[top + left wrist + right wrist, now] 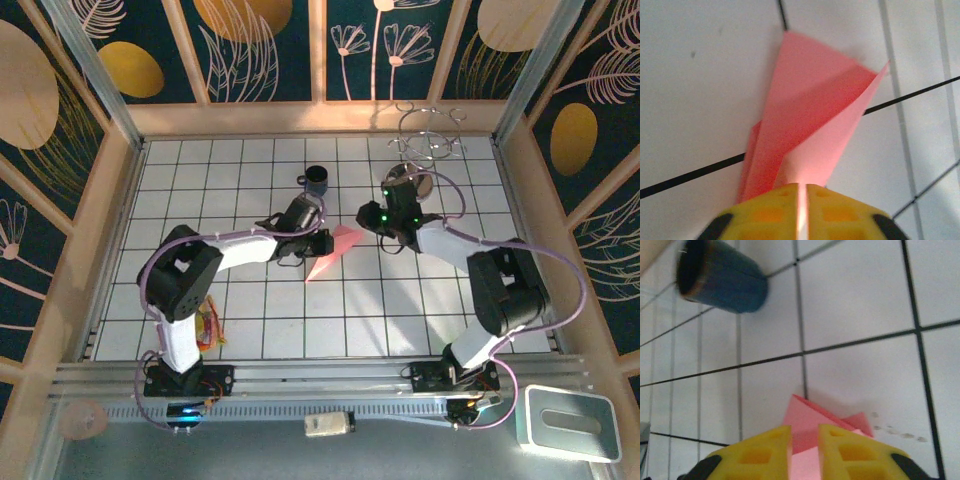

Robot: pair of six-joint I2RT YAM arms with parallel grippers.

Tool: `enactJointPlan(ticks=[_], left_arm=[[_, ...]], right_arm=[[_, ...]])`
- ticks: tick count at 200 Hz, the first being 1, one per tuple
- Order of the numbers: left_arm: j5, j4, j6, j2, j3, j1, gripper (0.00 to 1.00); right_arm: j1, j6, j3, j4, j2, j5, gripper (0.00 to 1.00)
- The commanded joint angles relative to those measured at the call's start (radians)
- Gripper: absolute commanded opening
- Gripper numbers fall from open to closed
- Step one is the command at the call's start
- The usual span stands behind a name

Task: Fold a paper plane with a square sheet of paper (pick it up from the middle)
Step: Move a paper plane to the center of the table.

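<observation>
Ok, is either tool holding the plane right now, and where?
Cannot tell for certain. The plane runs into the narrow slit of the left tool, possibly pinched; the right tool has jaws apart clear of its wide end.

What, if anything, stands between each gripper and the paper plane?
Nothing visible does. The paper plane reaches right up to the jaws of the left gripper; the right gripper is clear above it. The dark blue cup stands apart, farther back.

Overhead camera; wrist cameras close on paper plane (pixel 810 115)
</observation>
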Motion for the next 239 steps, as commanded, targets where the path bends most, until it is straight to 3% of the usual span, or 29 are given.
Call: enactJointPlan(ticks=[1,50,79,105,145,193,239], left_arm=[[-0.021,-0.033,0.021,-0.101,0.021,0.018,0.21],[-0.112,0.003,0.026,-0.254,-0.155,0.098,0.51],[-0.150,0.033,0.034,-0.317,-0.258,0.148,0.67],[-0.194,0.073,0.033,-0.370,-0.342,0.186,0.80],[-0.223,0.103,0.046,-0.403,-0.422,0.227,0.88],[-0.211,0.122,0.070,-0.396,-0.444,0.243,0.90],[-0.206,0.135,0.080,-0.383,-0.445,0.244,0.92]], right_arm=[[0.045,0.017,-0.029,-0.042,-0.050,0.097,0.29],[0.191,0.181,0.030,-0.170,-0.014,0.171,0.54],[0.262,0.277,0.141,-0.281,0.095,0.197,0.61],[0.312,0.348,0.271,-0.423,0.204,0.316,0.64],[0.354,0.471,0.373,-0.565,0.284,0.416,0.65],[0.361,0.520,0.431,-0.627,0.351,0.375,0.59],[0.367,0.582,0.432,-0.686,0.331,0.424,0.51]])
